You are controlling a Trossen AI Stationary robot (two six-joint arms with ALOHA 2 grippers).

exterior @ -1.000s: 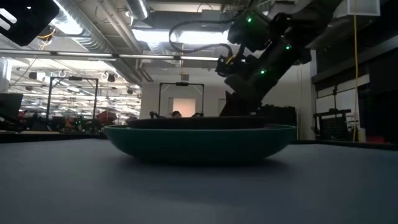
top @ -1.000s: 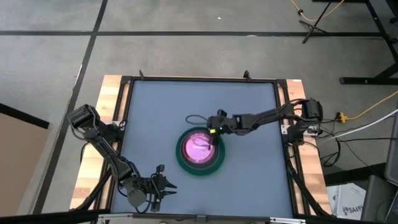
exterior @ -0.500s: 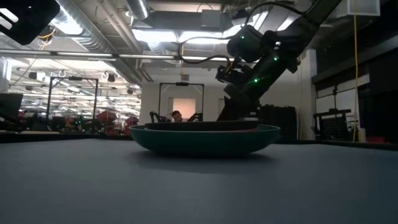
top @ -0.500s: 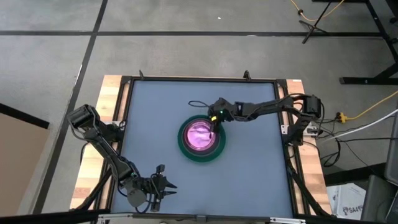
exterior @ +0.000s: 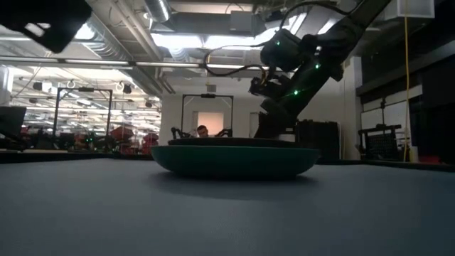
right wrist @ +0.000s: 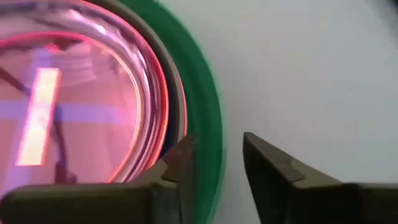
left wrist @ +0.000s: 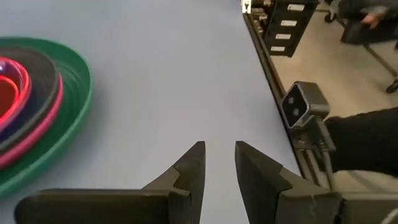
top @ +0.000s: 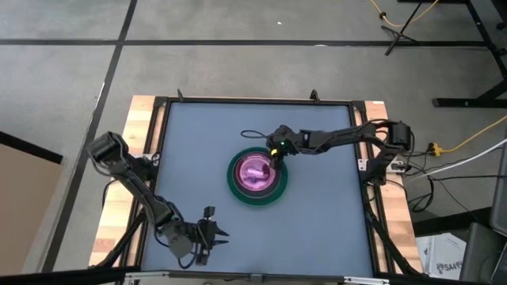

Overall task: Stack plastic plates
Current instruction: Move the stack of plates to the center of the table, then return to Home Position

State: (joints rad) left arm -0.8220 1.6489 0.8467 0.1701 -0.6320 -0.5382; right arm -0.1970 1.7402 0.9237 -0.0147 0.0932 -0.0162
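The plastic plates sit nested in one stack mid-table. The large dark green plate [top: 238,190] is at the bottom and rests on the blue-grey tabletop. A dark grey plate [left wrist: 37,99], a pink one [left wrist: 46,124] and a translucent pink plate with a pale stripe [right wrist: 74,106] lie inside it. My right gripper [top: 274,158] is open at the stack's far right rim. One finger [right wrist: 177,165] stands over the inside of the green rim [right wrist: 208,112] and the other [right wrist: 270,165] outside it. My left gripper [top: 215,235] waits open near the front edge, left of the stack.
A thin black cable loop [top: 249,133] hangs in the air by my right wrist. The dark table frame [top: 360,170] and wooden side boards [top: 142,134] bound the surface. In the low view a person [exterior: 202,131] shows far behind in the room.
The stack of plates has slid a short way toward the table's far edge, staying flat on the table. My right gripper has gone the same way at the stack's rim. My left gripper has shifted slightly toward the table's right edge.
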